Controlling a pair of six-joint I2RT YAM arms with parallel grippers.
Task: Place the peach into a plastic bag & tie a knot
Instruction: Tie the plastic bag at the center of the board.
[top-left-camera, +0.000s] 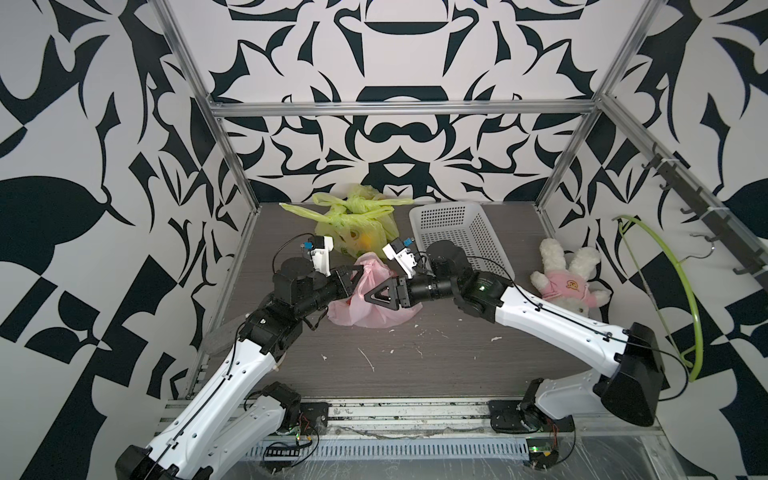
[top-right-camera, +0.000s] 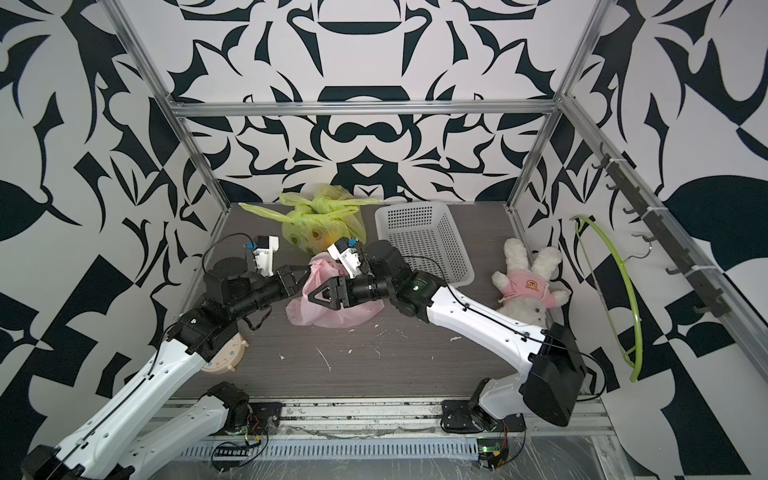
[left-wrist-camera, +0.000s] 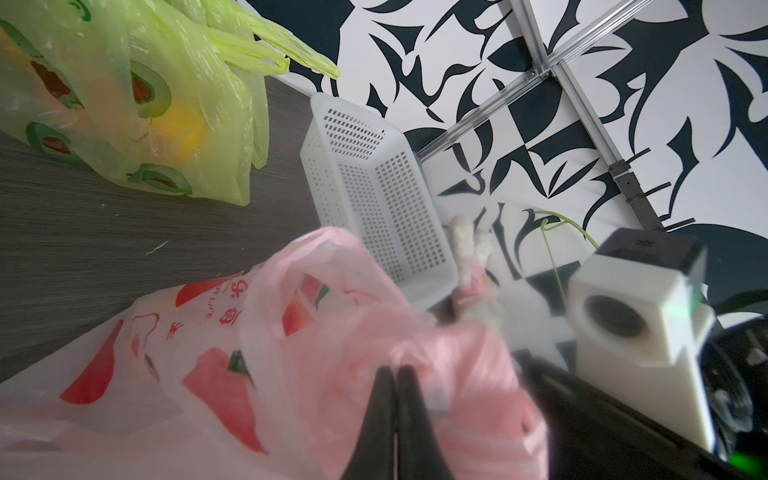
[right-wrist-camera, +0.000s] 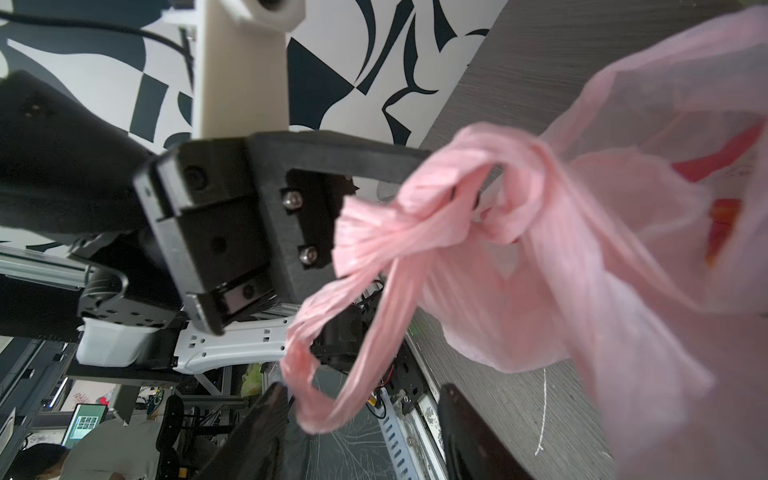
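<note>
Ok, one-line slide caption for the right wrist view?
Left gripper pinches the pink bag at its twisted handles; open right gripper by a dangling handle loop.

Your pink plastic bag (top-left-camera: 376, 318) sits near table centre, slightly toward 9 o'clock, in both top views (top-right-camera: 332, 318). It is thin and translucent, with red fruit print and lettering. The body slumps toward 6 o'clock, and the neck is gathered and raised toward 12. The handle strips (right-wrist-camera: 453, 166) are crossed and twisted, and 1 loop (right-wrist-camera: 328, 386) dangles. You cannot make out the peach.
</note>
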